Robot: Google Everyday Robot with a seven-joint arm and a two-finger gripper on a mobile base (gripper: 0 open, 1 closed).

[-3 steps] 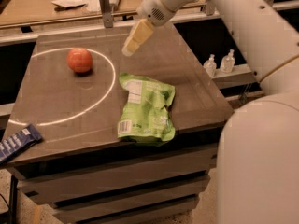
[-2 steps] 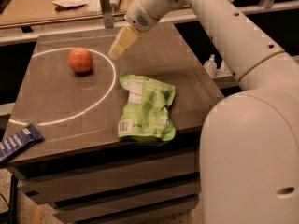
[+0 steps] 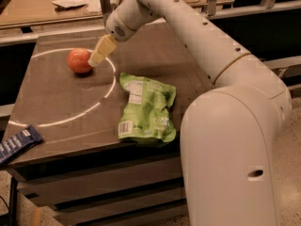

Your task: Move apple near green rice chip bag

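The apple (image 3: pixel 79 60), small, round and orange-red, sits on the dark table (image 3: pixel 56 102) at the far left, inside a white painted arc. The green rice chip bag (image 3: pixel 146 108) lies flat near the table's right front, its white label panel and barcode facing up. My gripper (image 3: pixel 96 60), with pale yellow fingers, hangs from the white arm just to the right of the apple, its tips close to the fruit's right side. The bag is well apart from the apple, to its right and nearer the front.
A dark blue snack wrapper (image 3: pixel 18 143) lies at the table's front left corner, partly over the edge. A wooden bench (image 3: pixel 51 8) with papers and tools stands behind the table. My white arm's bulk (image 3: pixel 230 140) fills the right side.
My gripper has moved left and down across the table, from above its back middle to right beside the apple. The apple and bag have not moved.
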